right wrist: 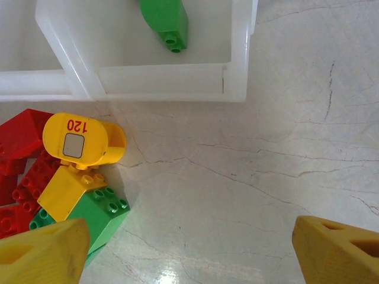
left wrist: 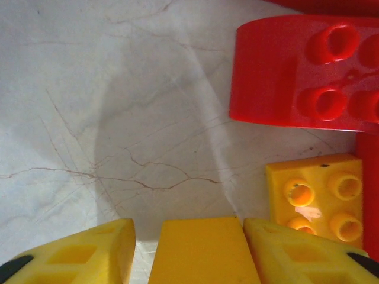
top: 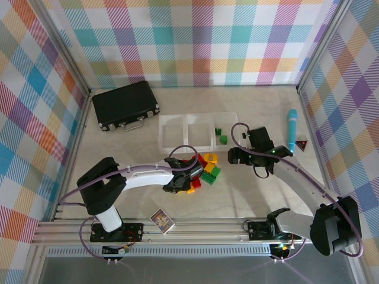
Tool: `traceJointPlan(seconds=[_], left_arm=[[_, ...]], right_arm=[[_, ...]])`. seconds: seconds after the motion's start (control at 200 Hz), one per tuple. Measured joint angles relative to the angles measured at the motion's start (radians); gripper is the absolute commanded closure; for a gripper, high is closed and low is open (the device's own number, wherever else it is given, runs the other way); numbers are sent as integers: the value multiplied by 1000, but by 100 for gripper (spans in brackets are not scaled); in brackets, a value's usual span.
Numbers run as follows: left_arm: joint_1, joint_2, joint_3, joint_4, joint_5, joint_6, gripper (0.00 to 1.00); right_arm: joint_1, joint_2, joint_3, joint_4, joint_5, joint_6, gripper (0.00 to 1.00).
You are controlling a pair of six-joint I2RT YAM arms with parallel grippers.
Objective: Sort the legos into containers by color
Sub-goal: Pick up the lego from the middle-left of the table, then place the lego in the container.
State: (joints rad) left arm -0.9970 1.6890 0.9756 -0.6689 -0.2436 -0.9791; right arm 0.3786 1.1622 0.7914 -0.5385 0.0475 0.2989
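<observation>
The legos lie in a red, yellow and green pile (top: 204,168) in front of three joined clear containers (top: 172,121). Two green bricks (top: 221,136) sit in the right container. My left gripper (top: 179,184) is low at the pile's left edge, closing on a plain yellow lego (left wrist: 204,251); the right finger touches it and a sliver of table shows at the left finger. Beside it lie a red brick (left wrist: 296,77) and a yellow brick (left wrist: 317,198). My right gripper (right wrist: 189,248) hangs open over bare table, right of a yellow "120" piece (right wrist: 77,139) and a green brick (right wrist: 98,216).
A black hard case (top: 125,105) lies at the back left. A blue pen (top: 292,130) and a small dark triangle (top: 302,144) sit at the right. A picture card (top: 161,220) lies near the front edge. Checkered walls close in three sides.
</observation>
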Motion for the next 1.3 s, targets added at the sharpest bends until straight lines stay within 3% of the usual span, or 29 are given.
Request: traceJointPlan(seconds=[0.15,0.53,0.905,1.09,1.3], left_arm=[[14,-3,-18,15,16,1,69],[55,-106,-17,-24,-1,20,75],[318,-148,248,-101,-11,245,76],[423,-53,457,-93,-8,372,76],[497,107,559,-60,34,450,76]], right_arm=[[0,0,0,0,0,0,12],[-5,13,-2,8,20,1,12],[-9,-38,-31,28,47,2,12],[-13,-55,-39,30,49,4,12],[-13,-53,-39,30,49,4,12]])
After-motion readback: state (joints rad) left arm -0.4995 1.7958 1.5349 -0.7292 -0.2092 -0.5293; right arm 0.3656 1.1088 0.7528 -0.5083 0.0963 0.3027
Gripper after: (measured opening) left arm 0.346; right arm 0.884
